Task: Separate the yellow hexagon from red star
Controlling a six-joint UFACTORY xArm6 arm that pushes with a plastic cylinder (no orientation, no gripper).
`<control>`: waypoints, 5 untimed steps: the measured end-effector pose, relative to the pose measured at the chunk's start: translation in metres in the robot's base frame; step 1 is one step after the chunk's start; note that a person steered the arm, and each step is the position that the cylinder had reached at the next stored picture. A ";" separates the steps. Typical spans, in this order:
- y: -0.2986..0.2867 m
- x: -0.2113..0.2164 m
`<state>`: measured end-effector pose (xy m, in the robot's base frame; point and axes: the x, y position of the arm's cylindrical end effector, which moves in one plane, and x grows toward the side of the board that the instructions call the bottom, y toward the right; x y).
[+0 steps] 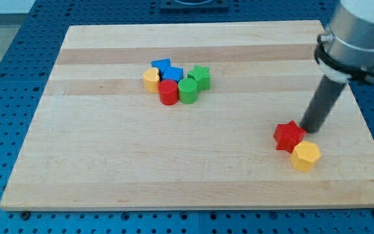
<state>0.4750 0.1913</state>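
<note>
The red star [288, 136] lies at the view's lower right of the wooden board [109, 169]. The yellow hexagon [305, 156] touches the star's lower right side. My tip [310, 130] rests on the board just to the right of the red star, at its upper right edge, and above the yellow hexagon. The dark rod rises from it toward the view's upper right.
A cluster of blocks sits at the view's upper middle: a yellow block [151, 79], a red cylinder [168, 92], a green cylinder [187, 91], a green star [200, 77] and two blue blocks [162, 65] [173, 74]. The board's right edge [369, 130] is close to the hexagon.
</note>
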 end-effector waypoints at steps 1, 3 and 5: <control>-0.043 -0.026; -0.083 0.011; -0.065 0.056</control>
<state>0.5314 0.1267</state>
